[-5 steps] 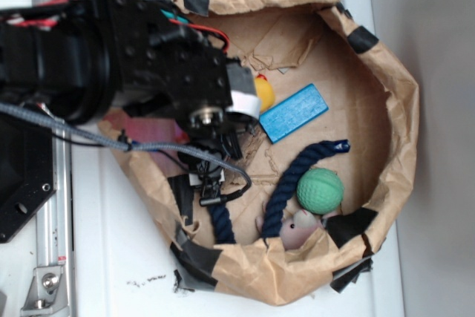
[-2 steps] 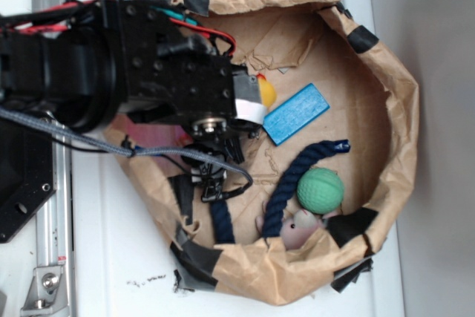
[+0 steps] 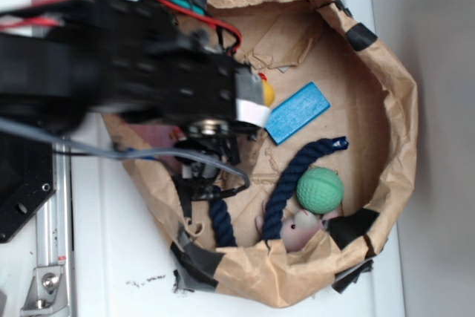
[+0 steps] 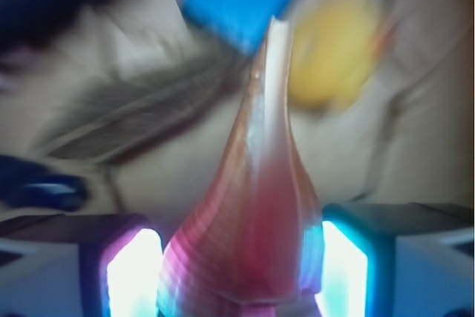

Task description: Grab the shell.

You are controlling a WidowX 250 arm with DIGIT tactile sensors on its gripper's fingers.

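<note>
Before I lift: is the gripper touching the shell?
Touching. The wrist view shows the shell wedged between both fingers of the gripper, no gap either side.

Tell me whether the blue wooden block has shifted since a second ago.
No. The blue wooden block stays beside the dark blue rope and green ball; only the black robot arm moved, upward and right.
</note>
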